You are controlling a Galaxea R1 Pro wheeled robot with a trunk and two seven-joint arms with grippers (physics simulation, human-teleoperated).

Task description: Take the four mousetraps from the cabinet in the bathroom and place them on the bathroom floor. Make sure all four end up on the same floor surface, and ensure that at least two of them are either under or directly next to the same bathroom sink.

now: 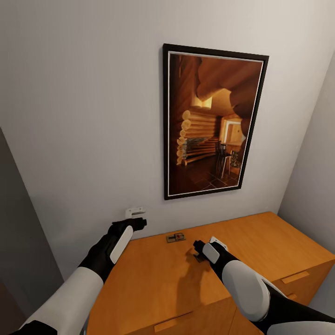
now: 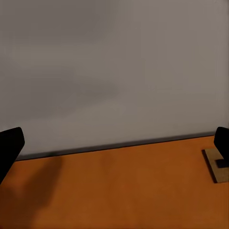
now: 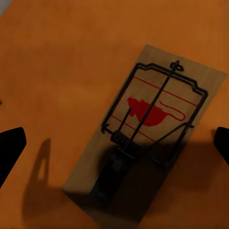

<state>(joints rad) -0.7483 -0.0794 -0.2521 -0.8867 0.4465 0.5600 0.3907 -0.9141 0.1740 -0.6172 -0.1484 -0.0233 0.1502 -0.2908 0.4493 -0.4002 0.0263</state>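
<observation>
The cabinet (image 1: 158, 279) shows its flat orange-brown top and upper drawer fronts. One mousetrap (image 1: 176, 237) lies on the top close to the wall, and its edge shows in the left wrist view as a tan board (image 2: 217, 166). A second mousetrap (image 3: 152, 129), with a red mouse mark and a dark wire spring, lies flat on the top directly under my right gripper (image 1: 199, 249), which hovers open with its fingers (image 3: 10, 148) spread wider than the board. My left gripper (image 1: 136, 224) is open over the top's back left part, holding nothing. The bathroom floor is out of view.
A large framed picture (image 1: 211, 123) of a log interior hangs on the grey wall behind the cabinet. A small white fitting (image 1: 135, 212) is part of my left gripper. Another wall closes in at the right (image 1: 316, 177), and a grey panel (image 1: 18, 232) stands at the left.
</observation>
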